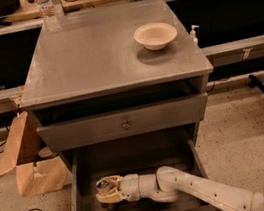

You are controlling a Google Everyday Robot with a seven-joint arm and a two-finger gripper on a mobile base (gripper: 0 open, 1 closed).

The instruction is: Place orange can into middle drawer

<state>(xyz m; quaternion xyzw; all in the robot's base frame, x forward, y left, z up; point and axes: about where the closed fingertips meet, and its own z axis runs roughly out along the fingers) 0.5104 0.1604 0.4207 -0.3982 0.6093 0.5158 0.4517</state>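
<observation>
The middle drawer (131, 161) is pulled out below the cabinet, a wide grey box with a flat floor. My gripper (106, 192) reaches into it from the right, low over the floor near the drawer's left front. It is opening around the orange can (104, 186), whose silver top shows between the pale fingers (104, 200). The can's base looks at or just above the drawer floor; I cannot tell if it touches.
A shallower drawer front with a small round knob (125, 125) is shut above. A cream bowl (155, 35) and a clear plastic bottle (47, 12) stand on the cabinet top. A brown paper bag (27, 156) sits left of the cabinet. Cables lie on the floor.
</observation>
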